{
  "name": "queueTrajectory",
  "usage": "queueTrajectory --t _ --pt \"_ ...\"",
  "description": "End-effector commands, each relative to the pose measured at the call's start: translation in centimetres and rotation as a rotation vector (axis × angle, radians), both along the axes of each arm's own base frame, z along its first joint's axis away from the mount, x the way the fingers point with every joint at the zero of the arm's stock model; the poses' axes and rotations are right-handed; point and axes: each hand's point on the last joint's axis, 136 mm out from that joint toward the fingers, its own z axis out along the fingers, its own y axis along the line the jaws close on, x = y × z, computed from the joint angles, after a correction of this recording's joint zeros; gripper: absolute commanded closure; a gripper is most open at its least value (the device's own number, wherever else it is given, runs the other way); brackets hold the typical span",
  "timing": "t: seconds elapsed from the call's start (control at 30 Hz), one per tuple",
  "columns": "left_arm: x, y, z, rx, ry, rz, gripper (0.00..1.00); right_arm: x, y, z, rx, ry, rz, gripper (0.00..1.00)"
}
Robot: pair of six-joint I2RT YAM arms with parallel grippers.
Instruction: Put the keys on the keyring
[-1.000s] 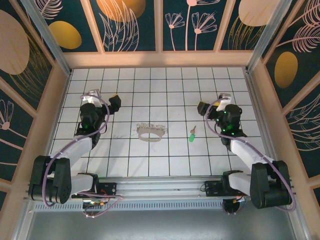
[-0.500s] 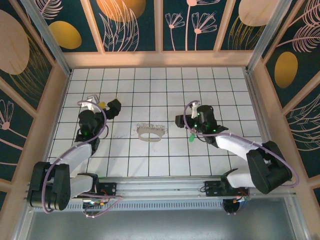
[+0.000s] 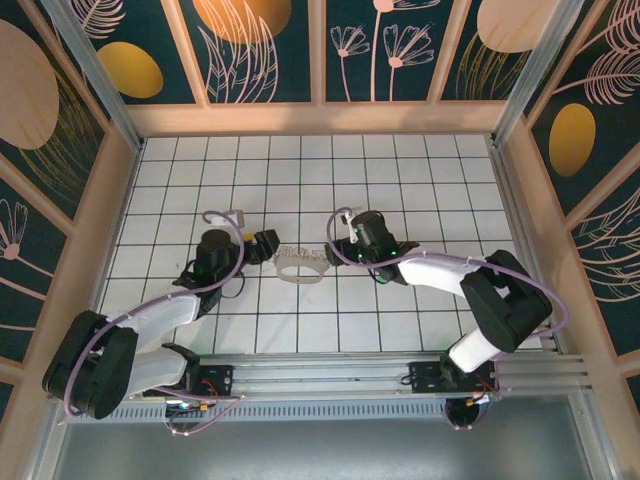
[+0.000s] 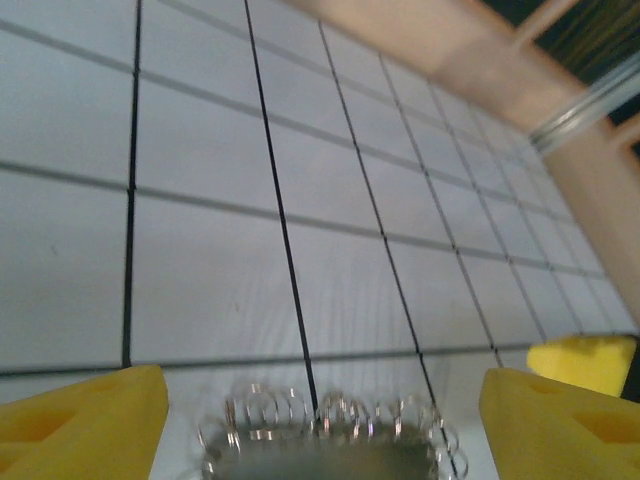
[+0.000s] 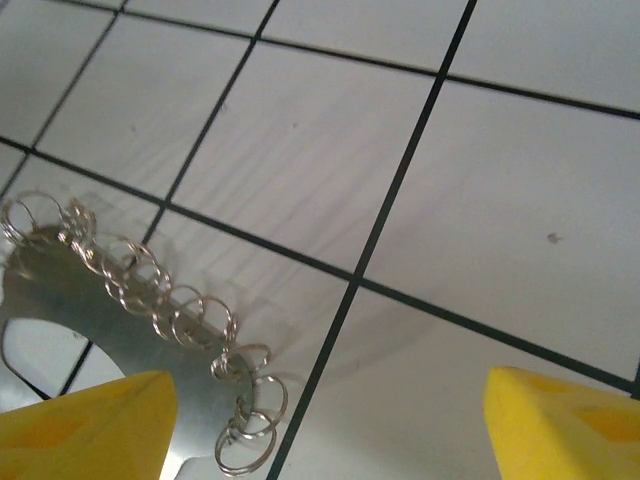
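The keyring (image 3: 300, 265) is a flat grey metal loop with several small silver wire rings along its far edge, lying mid-table. My left gripper (image 3: 267, 243) is at its left end, open. In the left wrist view the keyring (image 4: 330, 440) lies between the wide yellow fingertips (image 4: 85, 425) of the left gripper (image 4: 320, 430). My right gripper (image 3: 338, 244) is at the loop's right end, open. The right wrist view shows the keyring (image 5: 110, 300) by the left fingertip of the right gripper (image 5: 325, 430), with bare tile between the pads. The keys are hidden from view.
The white tiled floor (image 3: 300, 180) is boxed in by wooden walls (image 3: 315, 118). My right forearm (image 3: 430, 268) lies low across the tiles right of the ring. A yellow finger of the other gripper (image 4: 580, 362) shows at the right in the left wrist view.
Both arms have swung inward from the outer tiles to the two ends of the keyring. The right forearm now lies over the spot where the green key lay. Both jaws narrowed slightly.
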Motion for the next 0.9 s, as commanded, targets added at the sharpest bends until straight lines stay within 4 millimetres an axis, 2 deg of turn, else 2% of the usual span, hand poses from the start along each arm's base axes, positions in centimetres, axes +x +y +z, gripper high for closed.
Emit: queueTrajectory --t 0.0,0.17,0.4,0.57,0.87 --pt "-0.8 0.4 -2.4 0.098 0.064 0.057 0.19 0.0 0.0 -0.3 -0.064 -0.011 0.016 0.20" --pt "-1.9 -1.6 -3.8 0.097 0.095 0.032 0.19 -0.9 1.0 -1.1 -0.079 0.006 0.079 0.19" --pt "-2.4 -4.9 -3.9 0.058 0.116 -0.020 0.19 -1.5 2.1 -2.0 -0.073 0.027 0.127 0.19" --pt "-2.5 -5.9 -4.4 0.042 0.130 -0.036 0.18 -1.4 2.6 -2.3 -0.072 0.037 0.143 0.19" --pt "-1.9 -6.7 -5.4 0.024 0.141 -0.037 0.17 -0.6 2.5 -4.2 -0.134 0.071 0.123 0.20"
